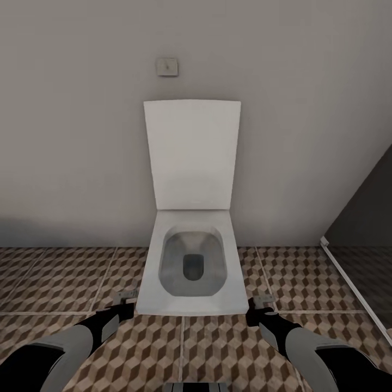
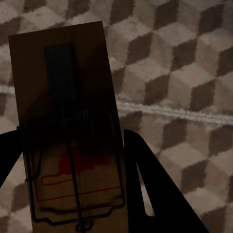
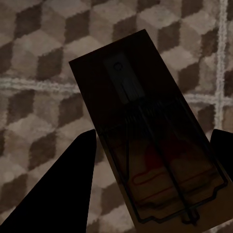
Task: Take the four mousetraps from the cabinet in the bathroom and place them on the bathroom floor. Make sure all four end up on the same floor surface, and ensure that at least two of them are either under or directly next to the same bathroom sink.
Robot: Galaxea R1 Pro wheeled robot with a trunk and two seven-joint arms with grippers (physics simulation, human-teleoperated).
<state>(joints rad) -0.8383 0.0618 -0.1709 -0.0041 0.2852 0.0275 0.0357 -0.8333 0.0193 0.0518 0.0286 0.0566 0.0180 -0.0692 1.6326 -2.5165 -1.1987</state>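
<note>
Head view shows a toilet [image 1: 191,256]; wrist views show each claw [image 2: 73,160] [image 3: 153,165] gripping a mousetrap [image 2: 68,126] [image 3: 145,131]

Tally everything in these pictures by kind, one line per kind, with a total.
Mousetraps: 2, one in the left tool, one in the right tool
Toilets: 1
Wall plates: 1
Robot tools: 2
Total: 6

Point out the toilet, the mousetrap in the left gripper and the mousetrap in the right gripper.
toilet [image 1: 191,305]: head view, front rim of the bowl.
left mousetrap [image 2: 63,97]: left wrist view, middle of the wooden board.
right mousetrap [image 3: 141,126]: right wrist view, middle of the board.
</note>
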